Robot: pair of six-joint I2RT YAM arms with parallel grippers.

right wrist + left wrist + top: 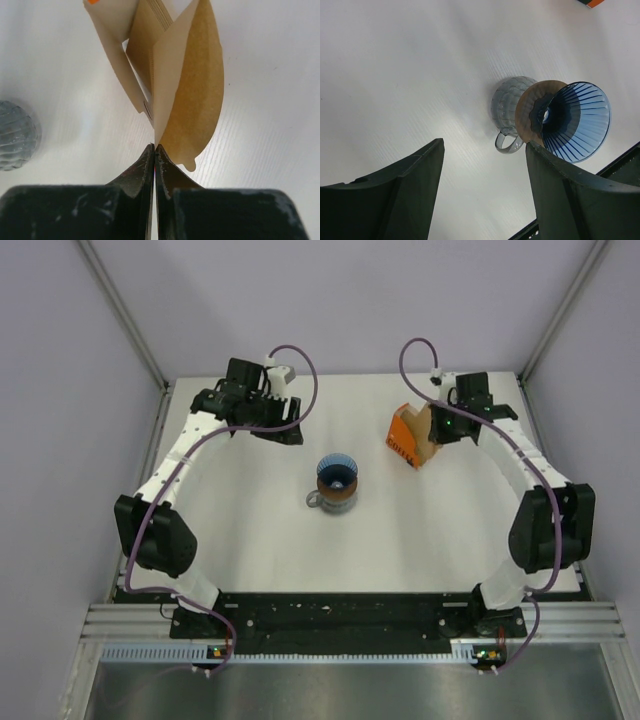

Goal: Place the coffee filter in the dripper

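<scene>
The blue dripper (338, 471) stands mid-table on a flat brown ring over a grey handled cup; the left wrist view shows its ribbed mouth (577, 121), and it holds nothing. The tan coffee filter (194, 95) sticks out of the orange packet (403, 438) at the back right. My right gripper (155, 146) is shut on the filter's lower edge, its jaws pressed together on the paper; in the top view it (441, 426) is at the packet. My left gripper (485, 145) is open and empty, held above the table to the back left of the dripper (281, 427).
The brown ring (529, 116) and the grey cup (509, 104) sit under the dripper, the cup's handle toward the near left. The cup also shows at the left edge of the right wrist view (15, 135). Grey walls close the back and sides.
</scene>
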